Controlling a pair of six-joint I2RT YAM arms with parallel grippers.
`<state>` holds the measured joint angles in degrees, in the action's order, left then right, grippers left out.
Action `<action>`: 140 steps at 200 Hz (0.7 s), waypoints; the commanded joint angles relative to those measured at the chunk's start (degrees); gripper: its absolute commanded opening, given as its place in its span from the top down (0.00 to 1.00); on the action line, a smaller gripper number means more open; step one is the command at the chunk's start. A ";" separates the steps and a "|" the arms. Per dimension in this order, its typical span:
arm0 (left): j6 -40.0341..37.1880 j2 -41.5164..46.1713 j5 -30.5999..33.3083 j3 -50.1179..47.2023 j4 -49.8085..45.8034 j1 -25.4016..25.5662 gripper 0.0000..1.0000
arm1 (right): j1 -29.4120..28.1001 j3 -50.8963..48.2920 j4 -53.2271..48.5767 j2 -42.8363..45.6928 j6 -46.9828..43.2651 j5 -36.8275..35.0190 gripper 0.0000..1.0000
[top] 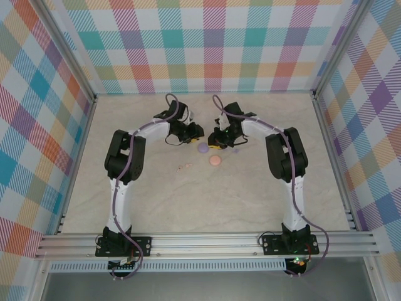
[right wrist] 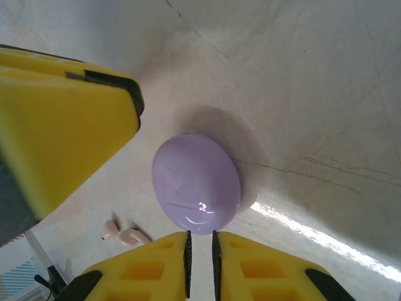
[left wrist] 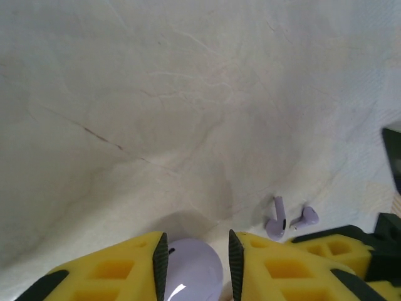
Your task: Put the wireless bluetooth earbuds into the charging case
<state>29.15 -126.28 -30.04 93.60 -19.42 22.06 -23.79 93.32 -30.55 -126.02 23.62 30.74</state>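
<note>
A pale, marbled surface is seen from above, faintly veined with thin dark lines and closed in on three sides by walls papered in a pastel plaid of teal, orange, pink and violet. Its edges are framed by aluminium rails, to which both arm bases are bolted at the near side.

Near the middle of the far half, a round purple case is laid flat, and a pink case is set just beside it, nearer the bases. The two purple earbuds are found side by side on the bare surface just right of the purple case. The two pink earbuds are placed to the left of the pink case, apart from it.

The left end effector is lowered over the purple case, which is seen between its yellow fingers; whether the case is pressed by them cannot be told. The right end effector is brought together with nothing between its fingers, its tips at the near rim of the purple case.
</note>
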 commanded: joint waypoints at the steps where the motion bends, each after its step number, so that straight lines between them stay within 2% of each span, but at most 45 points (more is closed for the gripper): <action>1: 0.13 -0.19 -1.10 -0.88 -0.96 0.85 0.70 | -0.37 2.50 -2.30 -1.78 0.82 1.70 0.82; 69: -0.67 3.13 -0.24 -5.93 -1.15 1.23 0.75 | -0.47 6.30 -3.82 -5.29 0.77 1.60 0.84; 140: 0.02 8.68 -0.27 -12.09 -0.86 2.18 0.74 | -0.84 12.54 -7.11 -8.80 -0.07 2.12 0.85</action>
<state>28.95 -121.75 -30.37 83.44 -19.42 22.94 -24.12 103.09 -34.76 -133.38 23.57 31.59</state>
